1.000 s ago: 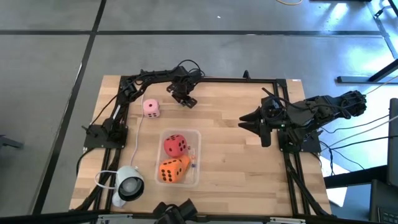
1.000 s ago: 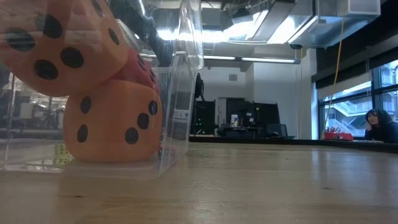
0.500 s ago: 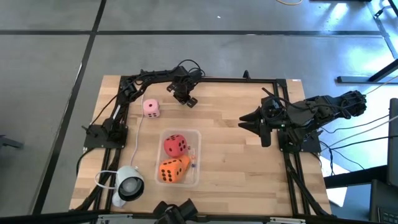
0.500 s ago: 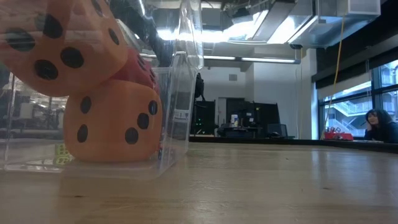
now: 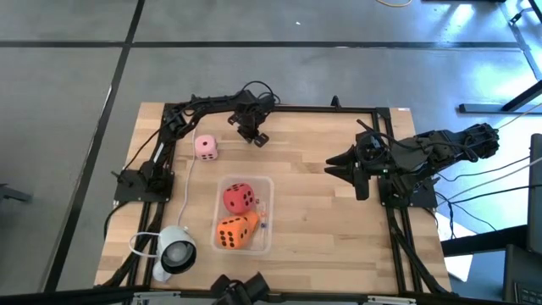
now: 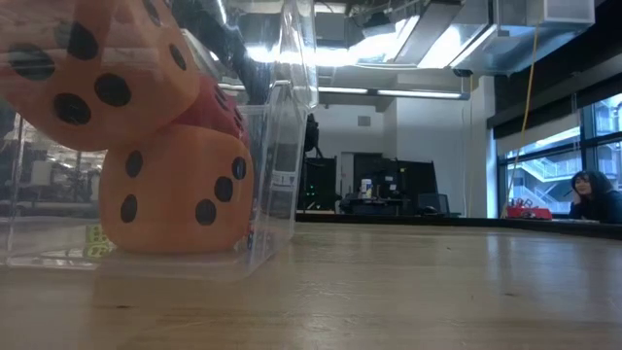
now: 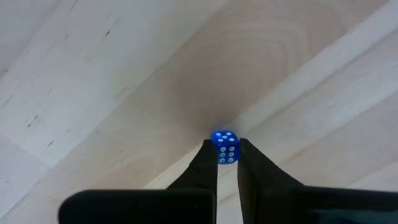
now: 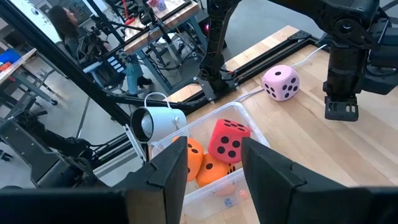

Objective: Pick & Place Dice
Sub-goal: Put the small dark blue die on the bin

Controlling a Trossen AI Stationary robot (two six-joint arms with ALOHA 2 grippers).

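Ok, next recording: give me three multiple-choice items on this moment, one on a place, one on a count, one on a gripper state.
1. Where is the pink die?
A. in the clear bin
B. on the bare table, outside the bin
C. in the right gripper

2. How many large dice lie in the clear bin?
A. one
B. three
C. five

3. What is the left gripper doing?
A. closing at a small blue die
B. wide open over the bin
C. holding the pink die

Answers: 1 B, the high view shows it on wood beyond the bin; 2 B, red plus two orange; 3 A, the left wrist view shows it at the fingertips.
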